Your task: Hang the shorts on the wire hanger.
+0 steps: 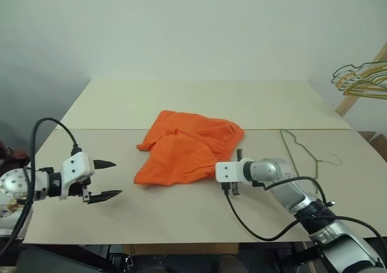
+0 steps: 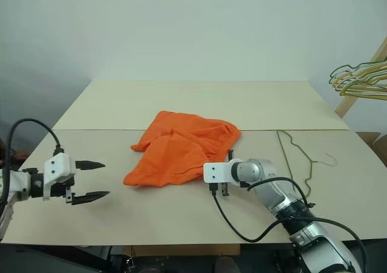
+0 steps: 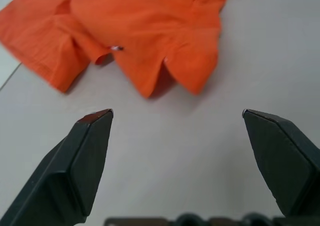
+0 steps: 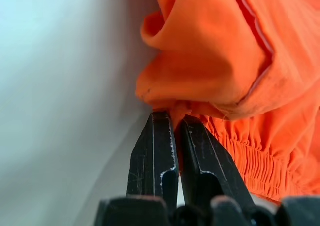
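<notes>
Right end effector [image 4: 172,123] low over table, clenched on shorts [image 1: 184,146] edge; left end effector [image 1: 109,179] released, hovering beside.

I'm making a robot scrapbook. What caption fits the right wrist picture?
Right gripper shut on the edge of the bright orange cloth shorts, beside their gathered waistband, on the pale table.

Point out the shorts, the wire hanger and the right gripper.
shorts [image 1: 181,149], left eye view, middle of the orange cloth.
wire hanger [image 1: 292,155], left eye view, long left side wire.
right gripper [image 4: 176,131], right wrist view, fingertips pinching the cloth edge.
</notes>
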Available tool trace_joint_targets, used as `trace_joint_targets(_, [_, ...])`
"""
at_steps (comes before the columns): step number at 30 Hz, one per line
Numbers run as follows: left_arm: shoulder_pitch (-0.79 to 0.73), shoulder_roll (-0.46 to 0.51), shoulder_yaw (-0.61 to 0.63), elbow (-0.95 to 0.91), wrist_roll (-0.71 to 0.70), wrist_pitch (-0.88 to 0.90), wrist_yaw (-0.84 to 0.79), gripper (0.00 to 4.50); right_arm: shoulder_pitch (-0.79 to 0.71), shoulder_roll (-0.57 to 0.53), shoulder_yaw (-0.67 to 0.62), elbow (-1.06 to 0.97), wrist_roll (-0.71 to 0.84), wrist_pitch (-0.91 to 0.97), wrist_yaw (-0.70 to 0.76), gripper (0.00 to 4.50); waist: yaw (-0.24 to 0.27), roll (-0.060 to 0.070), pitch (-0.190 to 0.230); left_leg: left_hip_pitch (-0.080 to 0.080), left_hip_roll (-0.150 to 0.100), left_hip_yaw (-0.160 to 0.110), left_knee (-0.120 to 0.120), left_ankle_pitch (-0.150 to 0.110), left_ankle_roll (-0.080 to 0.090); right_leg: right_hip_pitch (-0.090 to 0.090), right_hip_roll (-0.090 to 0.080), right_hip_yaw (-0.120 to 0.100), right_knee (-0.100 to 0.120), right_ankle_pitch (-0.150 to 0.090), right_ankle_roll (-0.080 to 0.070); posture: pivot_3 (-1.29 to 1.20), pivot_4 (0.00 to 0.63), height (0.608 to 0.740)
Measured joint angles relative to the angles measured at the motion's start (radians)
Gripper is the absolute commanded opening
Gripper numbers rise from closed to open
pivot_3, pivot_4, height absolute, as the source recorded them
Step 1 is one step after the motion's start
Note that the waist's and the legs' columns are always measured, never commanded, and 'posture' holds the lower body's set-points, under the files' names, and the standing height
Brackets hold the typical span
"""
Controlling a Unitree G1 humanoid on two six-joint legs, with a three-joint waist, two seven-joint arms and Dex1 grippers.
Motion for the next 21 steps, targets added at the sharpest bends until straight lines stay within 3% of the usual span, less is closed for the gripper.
trace_joint_targets(6, [-0.058,-0.091,-0.146,0.077,0.085,-0.070,0.012,4.50,0.012,0.000,-0.002,-0.023,-0.012,0.022,-0.009,0.02,-0.020,0.000,0.000,-0.001,0.000,-0.001,0.001,0.000,0.000,0.000,0.000,0.000,0.000,0.000,0.000,-0.08,0.000,0.740])
trace_joint_targets(15, [-0.166,-0.217,-0.207,0.266,0.206,-0.204,0.189,4.50,0.026,-0.005,-0.009,-0.040,-0.013,0.043,-0.010,0.02,-0.024,0.000,-0.001,-0.006,0.000,-0.006,0.009,-0.002,0.003,0.000,0.000,-0.003,0.002,0.000,0.000,-0.09,0.000,0.740])
trace_joint_targets(21, [-0.179,-0.217,-0.207,0.314,0.213,-0.238,0.199,2.61,0.026,-0.005,-0.009,-0.040,-0.014,0.043,-0.010,0.00,-0.026,0.000,-0.001,-0.006,0.000,-0.006,0.009,-0.002,0.003,0.000,0.000,-0.003,0.002,0.000,0.000,-0.09,0.000,0.740])
